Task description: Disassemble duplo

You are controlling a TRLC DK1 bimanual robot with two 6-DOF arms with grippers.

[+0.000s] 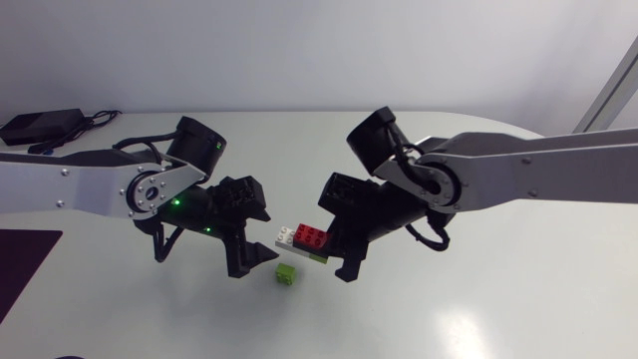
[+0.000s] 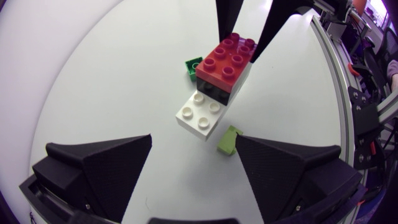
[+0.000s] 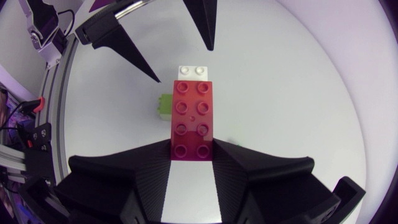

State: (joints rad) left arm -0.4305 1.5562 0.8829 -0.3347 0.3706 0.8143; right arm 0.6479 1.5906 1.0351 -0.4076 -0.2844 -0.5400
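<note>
Head view: saw the duplo stack (image 1: pixel 302 245) at the surface's (image 1: pixel 478 299) middle, red brick (image 1: pixel 311 235) pinched in the right tool (image 1: pixel 335 253), left tool (image 1: pixel 251 261) open and empty; judged it light, rigid, best gripped at its white brick (image 2: pixel 200 115).

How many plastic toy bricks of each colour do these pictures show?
red studded plastic brick: 1
white studded plastic brick: 1
green small plastic bricks: 2
Total: 4
</note>
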